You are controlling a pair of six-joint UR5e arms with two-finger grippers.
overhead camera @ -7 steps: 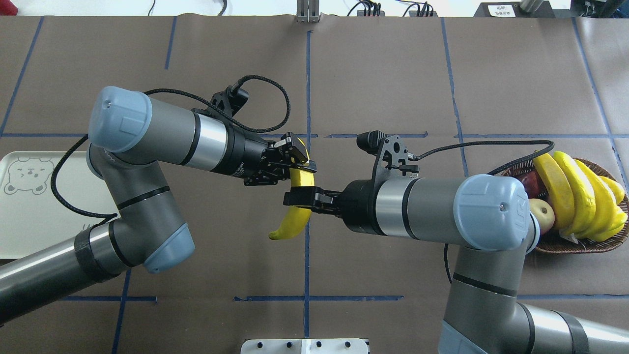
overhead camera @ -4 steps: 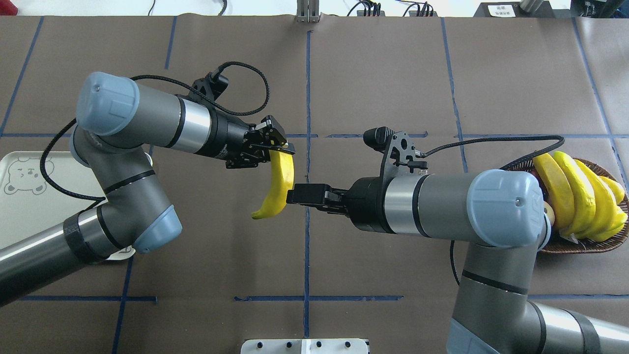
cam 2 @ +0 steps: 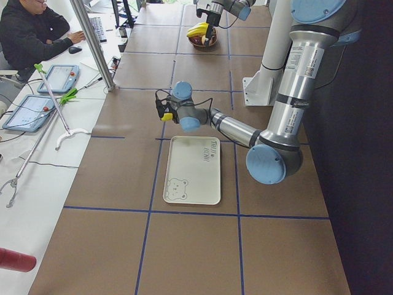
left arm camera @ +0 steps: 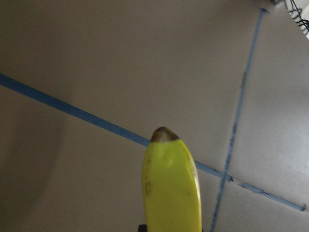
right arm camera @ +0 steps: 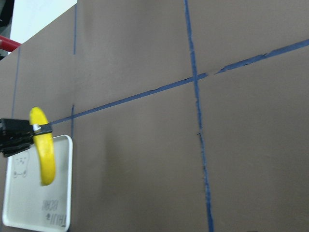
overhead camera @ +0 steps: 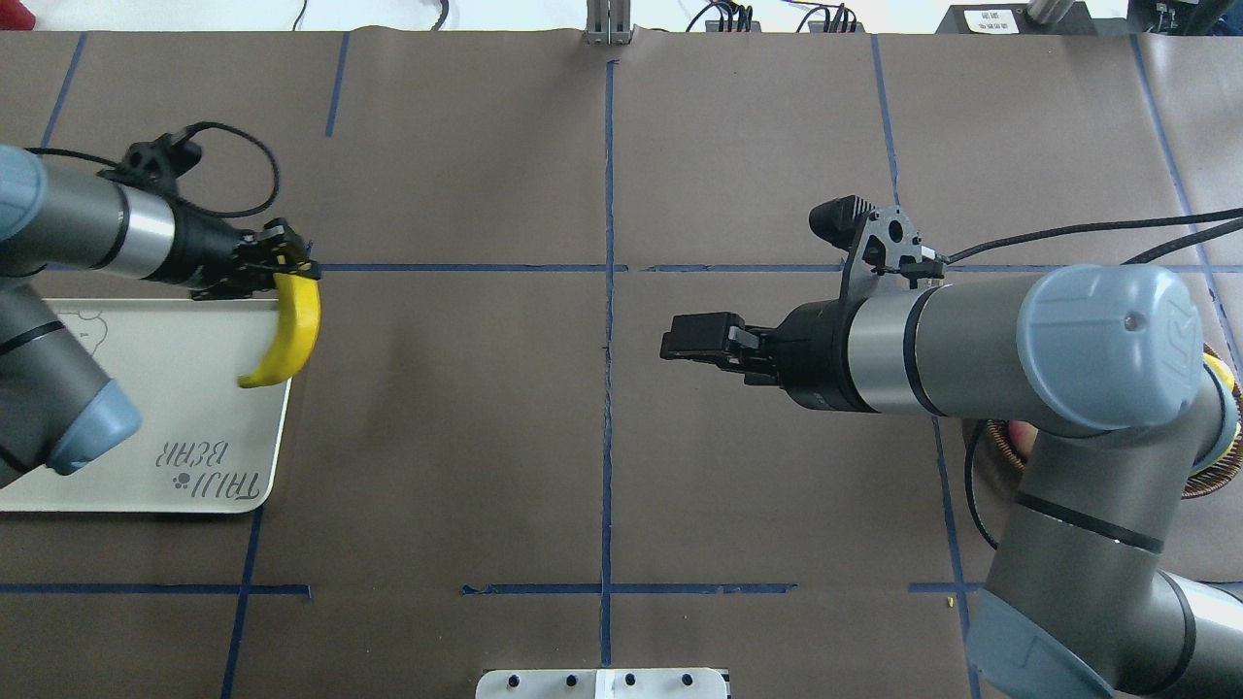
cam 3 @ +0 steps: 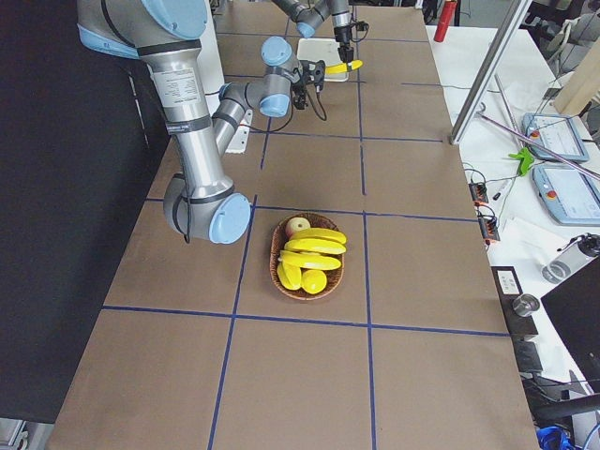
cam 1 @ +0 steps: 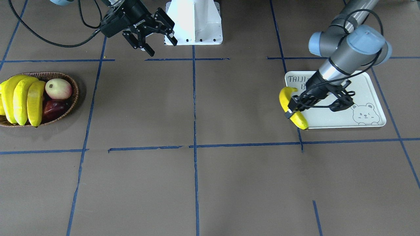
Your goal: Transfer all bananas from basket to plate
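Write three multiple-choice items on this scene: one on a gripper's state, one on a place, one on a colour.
1. The right gripper is: A. shut on something; B. shut on nothing; C. open and empty.
2. The banana nearest the plate is: A. in the right gripper; B. in the left gripper, in the air at the plate's edge; C. flat on the plate's middle.
3. The plate is: A. white; B. green; C. black.
Key: 1 C, the front-facing view shows it spread wide with nothing inside; 2 B, the overhead view shows it hanging across the rim; 3 A, its bare surface is white.
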